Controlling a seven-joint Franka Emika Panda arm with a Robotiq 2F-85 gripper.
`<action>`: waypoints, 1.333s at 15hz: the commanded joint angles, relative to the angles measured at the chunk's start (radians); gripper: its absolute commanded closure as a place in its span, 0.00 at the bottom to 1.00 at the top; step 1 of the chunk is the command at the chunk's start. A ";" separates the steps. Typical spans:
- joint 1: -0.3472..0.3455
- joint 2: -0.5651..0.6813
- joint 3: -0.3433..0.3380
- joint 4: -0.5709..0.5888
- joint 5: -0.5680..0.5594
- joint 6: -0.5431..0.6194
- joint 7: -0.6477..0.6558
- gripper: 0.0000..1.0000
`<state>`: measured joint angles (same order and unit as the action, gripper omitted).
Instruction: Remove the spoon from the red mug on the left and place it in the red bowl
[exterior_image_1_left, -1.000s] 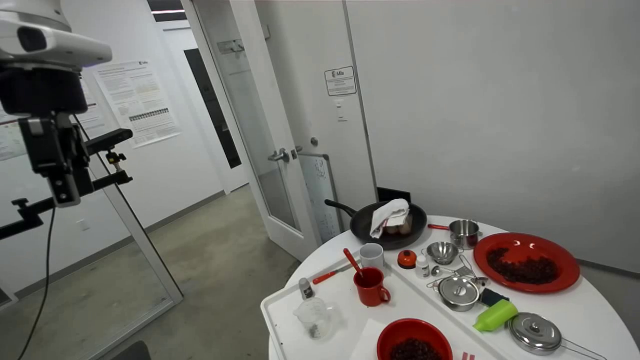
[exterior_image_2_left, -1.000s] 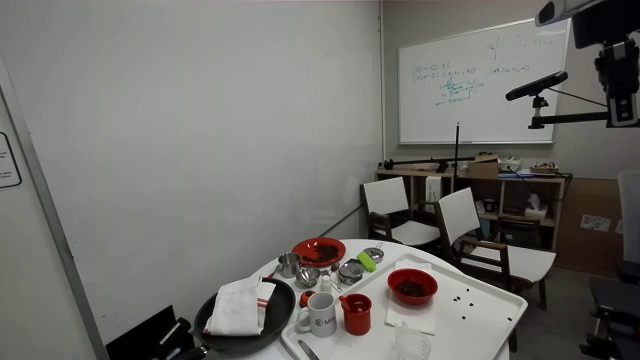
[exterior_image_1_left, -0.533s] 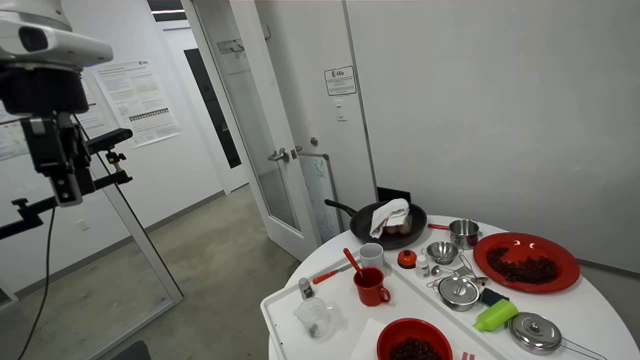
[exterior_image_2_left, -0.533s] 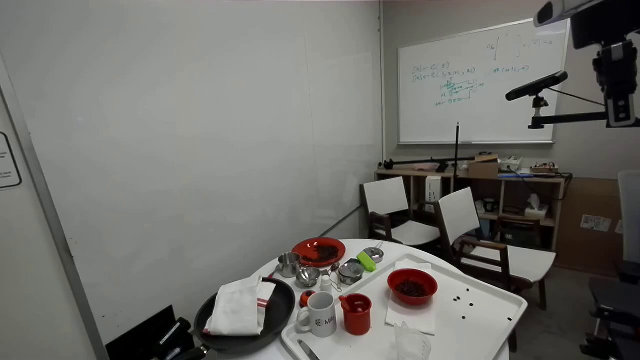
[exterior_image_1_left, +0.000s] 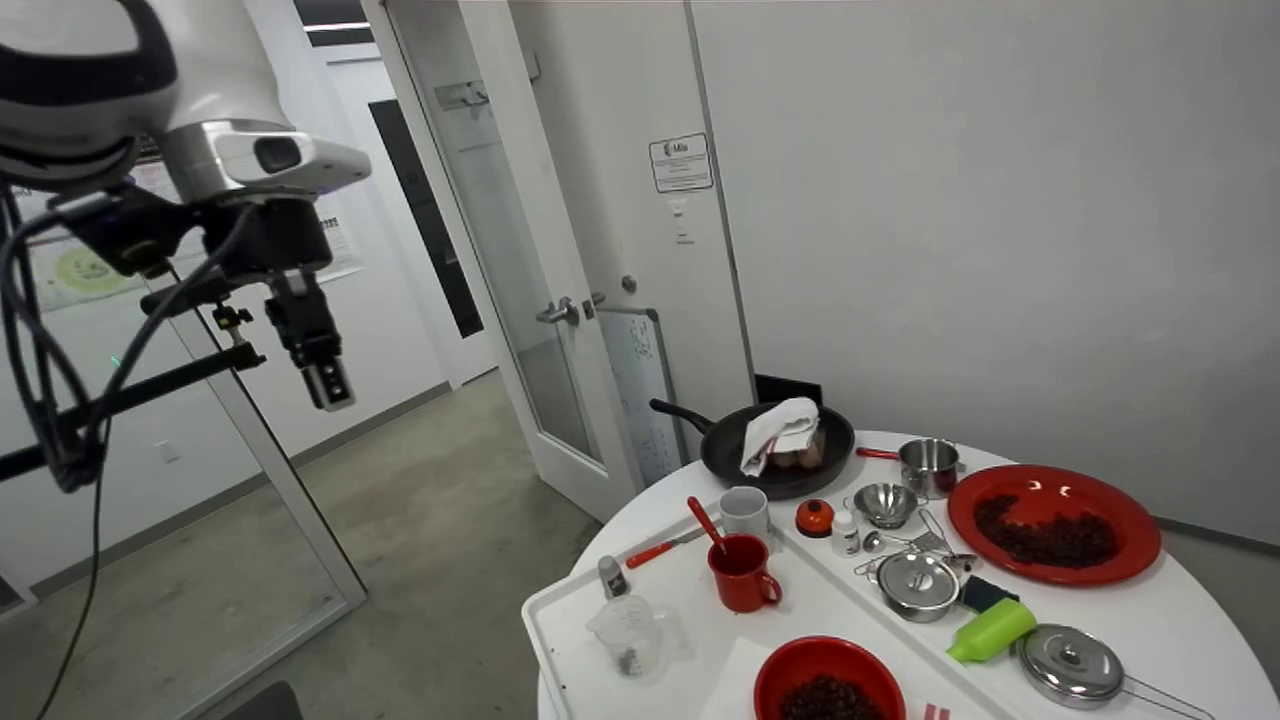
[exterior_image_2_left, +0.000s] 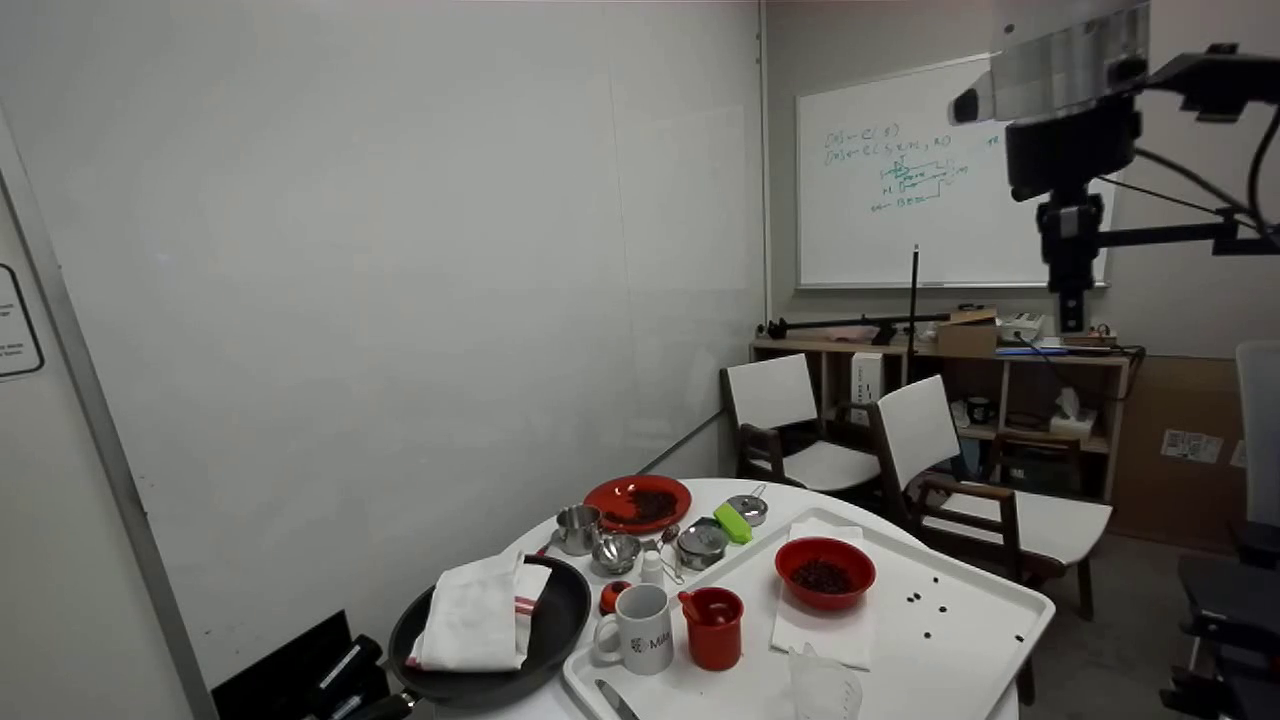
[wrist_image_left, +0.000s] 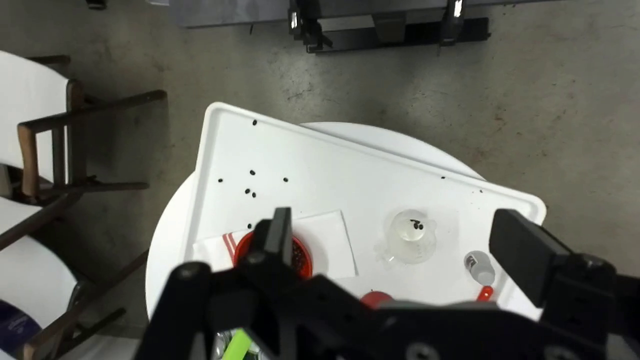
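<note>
Red mug (exterior_image_1_left: 738, 587), low in an exterior view, has the spoon (exterior_image_1_left: 706, 523) in it; the tool (exterior_image_1_left: 332, 390), at left, is spread wide.

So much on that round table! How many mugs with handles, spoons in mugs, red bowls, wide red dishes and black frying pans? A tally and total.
Mugs with handles: 2 (red mug, white mug)
Spoon in the red mug: 1
Red bowl: 1
Wide red dish: 1
Black frying pan: 1
Total: 6
</note>
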<state>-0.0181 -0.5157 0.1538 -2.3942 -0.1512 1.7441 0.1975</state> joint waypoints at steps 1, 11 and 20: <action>0.009 0.209 0.036 0.098 -0.104 0.079 0.045 0.00; 0.097 0.496 0.065 0.252 -0.443 0.107 0.326 0.00; 0.129 0.663 0.032 0.349 -0.417 0.140 0.476 0.00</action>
<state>0.0782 0.0507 0.2187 -2.1002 -0.5870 1.8491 0.5786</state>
